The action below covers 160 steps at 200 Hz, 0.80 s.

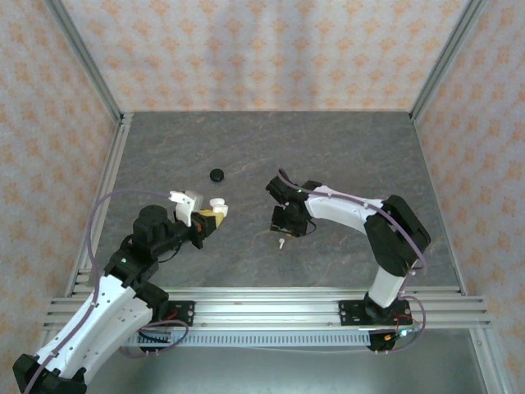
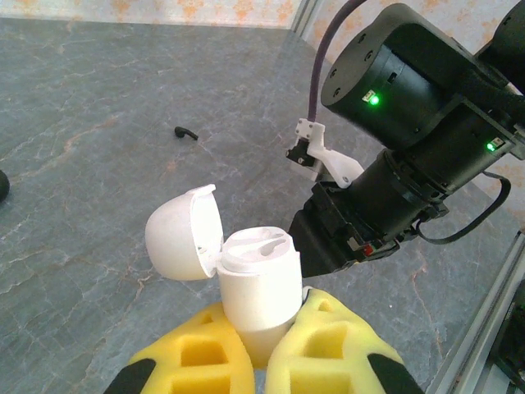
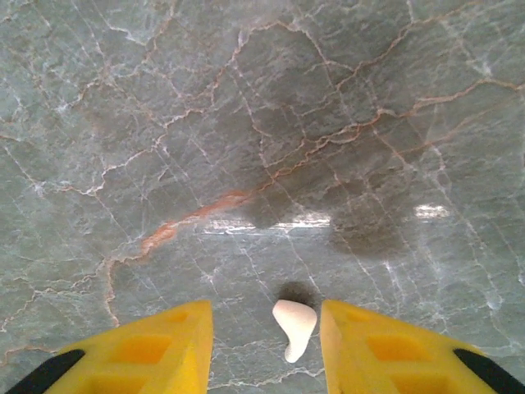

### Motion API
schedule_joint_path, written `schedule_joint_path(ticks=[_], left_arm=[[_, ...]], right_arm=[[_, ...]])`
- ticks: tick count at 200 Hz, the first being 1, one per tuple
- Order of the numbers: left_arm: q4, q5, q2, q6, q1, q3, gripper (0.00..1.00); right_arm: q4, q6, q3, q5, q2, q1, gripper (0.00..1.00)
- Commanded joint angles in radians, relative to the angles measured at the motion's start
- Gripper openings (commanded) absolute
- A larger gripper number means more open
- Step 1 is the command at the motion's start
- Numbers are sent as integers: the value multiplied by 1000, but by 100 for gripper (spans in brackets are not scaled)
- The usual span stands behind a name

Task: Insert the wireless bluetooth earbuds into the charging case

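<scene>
My left gripper [image 2: 267, 320] is shut on a white charging case [image 2: 261, 283] and holds it upright well above the table. Its lid [image 2: 182, 234] is flipped open to the left, and the two sockets on top look empty. From above, the case [image 1: 217, 203] sits at the yellow fingertips of the left gripper [image 1: 210, 217]. A white earbud [image 3: 294, 327] lies on the table between the spread fingers of my open right gripper [image 3: 267, 345], touching neither. It is also visible from above, the white earbud [image 1: 281, 243] just in front of the right gripper [image 1: 287, 223]. A black earbud [image 2: 187, 133] lies farther back.
A round black object [image 1: 216, 174] rests on the grey marble table [image 1: 344, 156] behind the case. The right arm [image 2: 410, 107] hangs close to the held case on its right. Patterned walls and metal rails [image 1: 262, 300] enclose the table.
</scene>
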Motion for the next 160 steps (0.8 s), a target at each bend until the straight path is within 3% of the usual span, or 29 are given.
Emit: schedule_joint_path(ticks=[1,160], left_arm=[[45,26,-13,23,5,30,0],[33,27,-32,21,5,24,0]], right_arm=[[-18,8,7,21,27,4,39],[-72,3,37,52,102,57,38]])
